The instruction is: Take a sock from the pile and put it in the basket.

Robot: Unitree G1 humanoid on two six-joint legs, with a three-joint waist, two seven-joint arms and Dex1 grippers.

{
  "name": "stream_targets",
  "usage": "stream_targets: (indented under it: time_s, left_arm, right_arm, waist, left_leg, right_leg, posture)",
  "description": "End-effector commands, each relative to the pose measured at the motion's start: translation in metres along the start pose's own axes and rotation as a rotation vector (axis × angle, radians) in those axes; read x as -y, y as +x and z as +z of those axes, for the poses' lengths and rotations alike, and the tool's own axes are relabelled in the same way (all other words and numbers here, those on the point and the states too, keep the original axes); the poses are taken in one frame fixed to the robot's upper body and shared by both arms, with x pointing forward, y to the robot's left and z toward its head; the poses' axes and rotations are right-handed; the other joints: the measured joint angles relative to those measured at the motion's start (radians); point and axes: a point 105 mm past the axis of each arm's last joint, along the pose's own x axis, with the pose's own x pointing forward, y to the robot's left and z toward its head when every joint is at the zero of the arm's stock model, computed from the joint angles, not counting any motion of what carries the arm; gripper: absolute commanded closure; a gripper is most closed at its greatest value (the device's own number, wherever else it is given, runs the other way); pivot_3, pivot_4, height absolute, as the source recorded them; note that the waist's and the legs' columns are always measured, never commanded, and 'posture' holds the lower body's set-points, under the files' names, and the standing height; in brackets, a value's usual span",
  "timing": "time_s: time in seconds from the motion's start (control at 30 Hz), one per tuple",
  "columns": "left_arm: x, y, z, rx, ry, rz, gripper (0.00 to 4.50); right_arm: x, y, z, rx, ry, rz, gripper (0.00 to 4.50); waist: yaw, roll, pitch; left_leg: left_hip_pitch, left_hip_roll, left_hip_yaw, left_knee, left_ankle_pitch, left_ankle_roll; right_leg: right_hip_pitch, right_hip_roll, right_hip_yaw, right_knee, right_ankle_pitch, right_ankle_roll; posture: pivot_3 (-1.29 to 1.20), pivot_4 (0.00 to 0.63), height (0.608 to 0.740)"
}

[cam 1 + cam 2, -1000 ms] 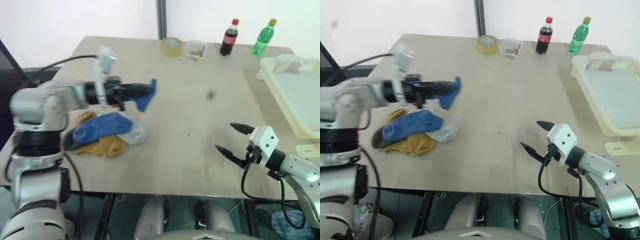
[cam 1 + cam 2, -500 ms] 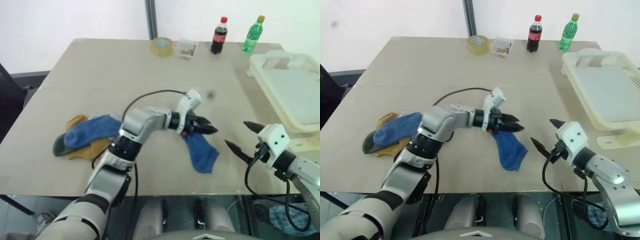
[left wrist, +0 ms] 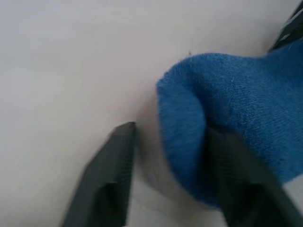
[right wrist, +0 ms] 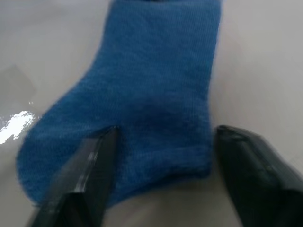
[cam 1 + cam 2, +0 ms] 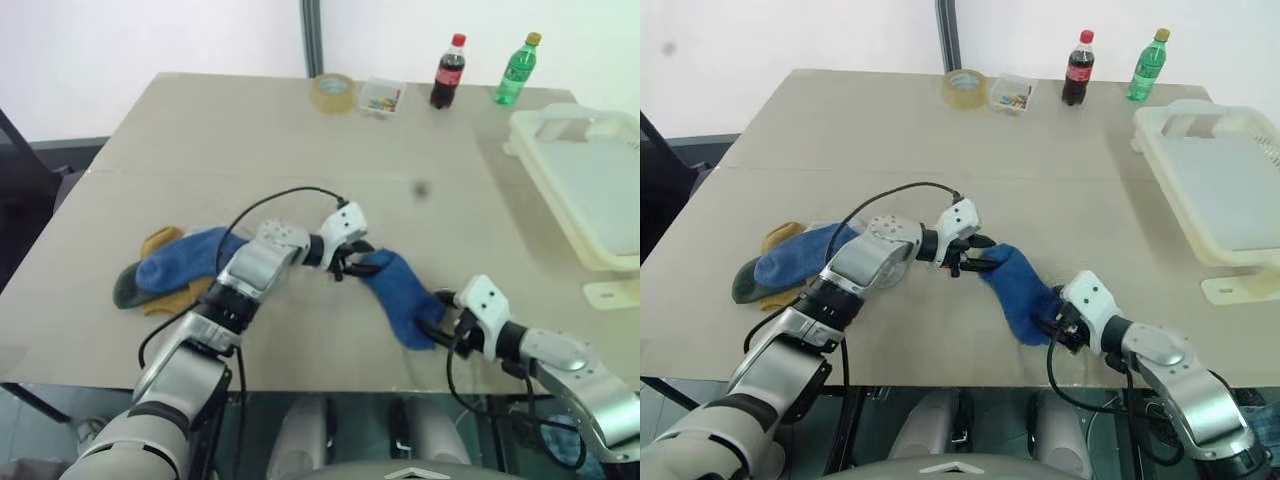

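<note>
A blue sock lies flat on the tan table, near its front edge. My left gripper is at the sock's upper end, open. In the left wrist view that end bulges against one of its fingers, with a gap to the other. My right gripper is at the sock's lower end, open, and its fingers straddle the fabric in the right wrist view. The pile of blue, mustard and dark socks sits at the left. The cream basket stands at the far right edge of the table.
A tape roll, a small clear box, a cola bottle and a green bottle line the table's far edge. A small cream piece lies in front of the basket.
My left gripper carried the blue sock from above the pile to the table's middle, lowered it flat and opened. My right gripper moved left and down to the sock's lower end, its jaws narrowing.
</note>
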Motion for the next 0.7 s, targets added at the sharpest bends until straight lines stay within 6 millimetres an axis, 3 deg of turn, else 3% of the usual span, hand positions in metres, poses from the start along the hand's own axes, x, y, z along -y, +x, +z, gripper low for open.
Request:
stream_targets:
  time_s: [0.03,0.07,0.1,0.13,0.33,0.5,0.6,0.7]
  left_arm:
    - [0.013,-0.004,-0.005,0.014,-0.057,-0.032,4.06]
    - [0.015,-0.007,-0.002,0.031,-0.079,-0.031,4.45]
    - [0.017,-0.012,0.001,0.045,-0.105,-0.024,4.50]
    - [0.019,-0.018,0.003,0.055,-0.128,-0.018,4.50]
    - [0.033,-0.046,0.003,0.073,-0.294,0.077,4.50]
    - [0.039,-0.049,0.002,0.080,-0.356,0.163,4.50]
    - [0.049,-0.041,0.001,0.091,-0.407,0.145,4.50]
    - [0.052,-0.036,0.001,0.119,-0.464,0.133,3.58]
  right_arm:
    - [0.013,-0.002,-0.005,-0.039,-0.086,-0.016,3.35]
    - [0.017,-0.002,-0.003,-0.036,-0.109,-0.013,3.77]
    - [0.022,-0.002,-0.001,-0.035,-0.136,-0.006,4.26]
    - [0.026,-0.003,0.001,-0.038,-0.165,0.007,4.47]
    - [0.058,0.001,0.013,-0.058,-0.337,0.147,4.47]
    - [0.078,0.015,0.025,-0.067,-0.434,0.277,4.47]
    - [0.083,0.023,0.029,-0.074,-0.478,0.351,3.53]
    - [0.084,0.024,0.030,-0.074,-0.513,0.397,2.36]
  waist:
    - [-0.001,0.000,0.000]
    - [-0.001,0.000,0.000]
    - [-0.003,0.000,0.000]
    - [-0.003,0.000,0.000]
    - [-0.003,0.000,0.001]
    - [0.000,0.001,0.002]
    - [0.001,0.001,0.002]
    - [0.000,0.001,0.002]
  left_leg:
    - [0.001,0.000,0.000,0.000,0.000,0.000]
    - [0.001,0.001,0.000,0.000,0.000,0.000]
    - [0.001,0.001,0.000,0.000,0.000,0.000]
    - [0.001,0.001,0.000,0.000,0.000,0.000]
    - [0.001,0.001,0.000,0.000,0.000,0.000]
    - [0.001,0.000,0.000,0.000,0.000,0.000]
    - [0.001,0.000,-0.001,0.001,0.000,0.000]
    - [0.001,0.000,0.000,0.000,0.001,-0.001]
  right_leg:
    - [0.000,0.000,0.000,0.000,0.000,0.000]
    - [0.001,0.000,0.000,0.000,0.000,0.000]
    - [0.001,0.000,0.000,0.000,0.000,0.001]
    - [0.001,0.000,0.000,0.001,0.000,0.001]
    - [0.000,0.000,0.000,0.001,0.000,0.000]
    - [0.001,0.000,0.000,0.001,0.002,0.001]
    - [0.001,0.000,0.000,0.001,0.004,0.001]
    - [0.001,0.000,0.000,0.001,0.004,0.001]
  posture:
    - [0.00,0.150,0.740]
    - [0.00,0.150,0.740]
    - [0.00,0.150,0.740]
    - [0.00,0.150,0.740]
    - [0.00,0.150,0.740]
    - [0.00,0.150,0.740]
    - [0.00,0.150,0.740]
    - [0.00,0.150,0.740]
